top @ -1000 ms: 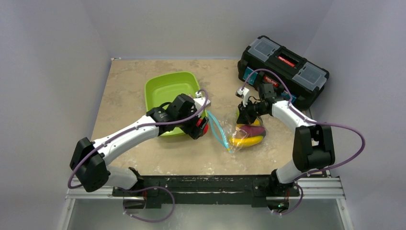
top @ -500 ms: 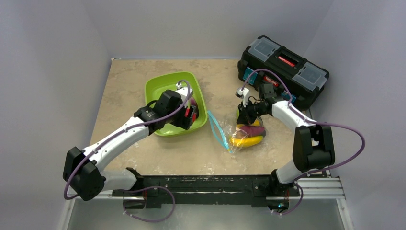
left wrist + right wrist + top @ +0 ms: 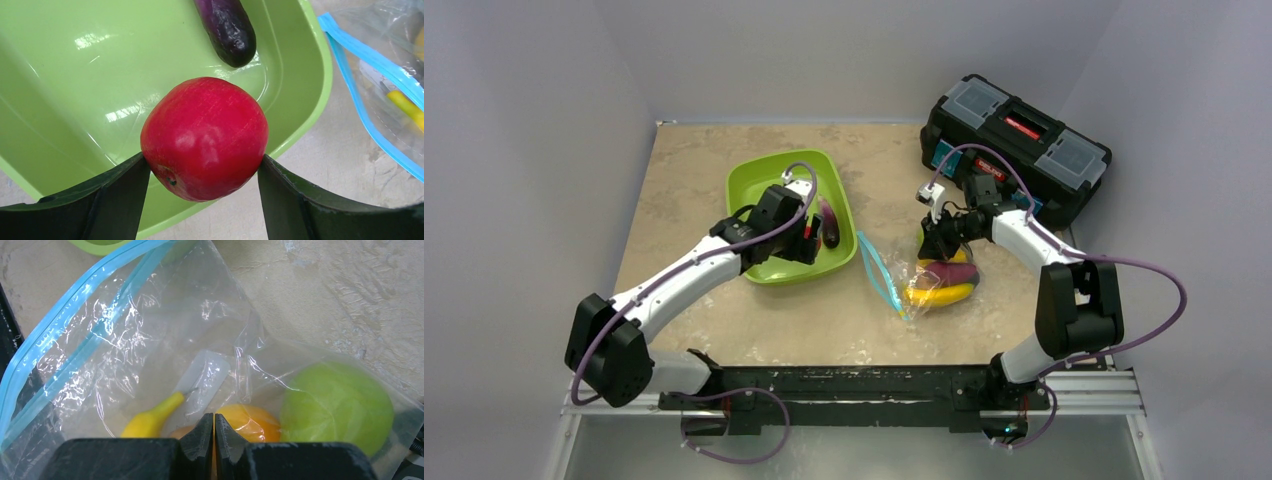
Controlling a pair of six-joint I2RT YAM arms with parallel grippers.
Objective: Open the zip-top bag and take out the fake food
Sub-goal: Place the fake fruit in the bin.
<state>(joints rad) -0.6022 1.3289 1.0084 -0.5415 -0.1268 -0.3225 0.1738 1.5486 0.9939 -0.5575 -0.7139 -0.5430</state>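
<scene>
The left end effector (image 3: 202, 165) is clamped on the red apple (image 3: 205, 137), one finger on each side. It holds the apple above the green tray (image 3: 75, 100), close to the tray's near edge. A purple eggplant (image 3: 227, 27) already lies in the tray. The bag (image 3: 904, 280) lies on the table (image 3: 340, 165), just beside the tray, with its blue zip edge open toward the tray. Inside it are a banana (image 3: 150, 422), an orange piece (image 3: 250, 422) and a green pear (image 3: 335, 407). The right end effector (image 3: 214, 432) has its fingers pressed together, and it seems to pinch the far end of the bag. The job now is likely to put the apple down. To do it well, move the apple a bit more over the flat middle of the tray, away from the edge. Go down low before letting go, because a round apple can roll or bounce out. Pick a bare spot, not on top of the eggplant. Open the fingers slowly and lift straight up. The right side should hold the bag steady so the mouth stays easy to reach for the next fruit.
</scene>
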